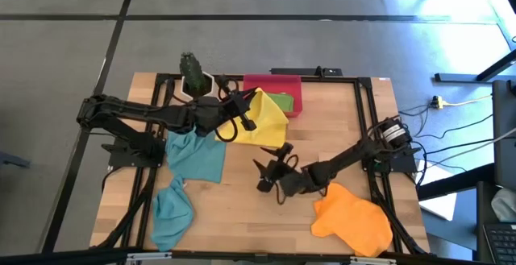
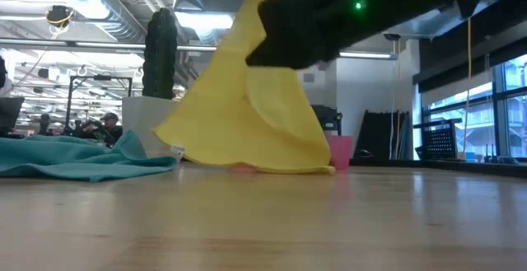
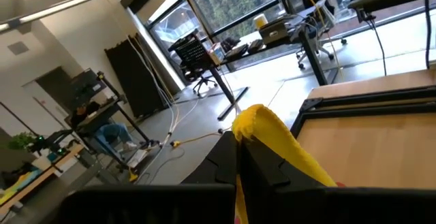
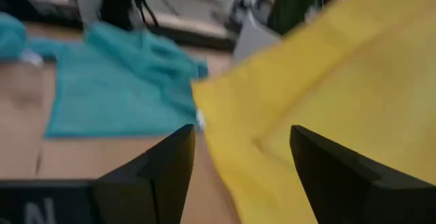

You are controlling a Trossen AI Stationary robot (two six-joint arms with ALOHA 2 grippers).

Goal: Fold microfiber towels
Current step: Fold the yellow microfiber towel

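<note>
Setting: pale wood table (image 1: pixel 242 200) inside a black frame, grey floor around it, a workshop with big windows beyond.
Left jaws (image 1: pixel 248 125): clamped tight on a bunched edge of the yellow towel (image 1: pixel 262 120), upper middle of the high view; in my left wrist view the cloth wells up over the closed jaws as a rounded yellow fold.
Why held so: I judge the raised pinch lets the cloth hang and open out so a free edge can be found.
Right jaws (image 1: pixel 272 165): spread wide, holding nothing, centre of the high view just below the yellow towel; my right wrist view shows the yellow sheet between and beyond the two dark fingers (image 4: pixel 155 173), so I read this as lining up on its lower edge.
Yellow towel look: a tent shape in the low view, peak lifted, hem resting on the table, soft creases, not folded yet.
Other towels: two teal towels (image 1: pixel 196 156) crumpled at left and lower left, orange towel (image 1: pixel 355 221) rumpled at lower right, green towel (image 1: pixel 281 101) in the red tray (image 1: pixel 274 82) at top centre.
</note>
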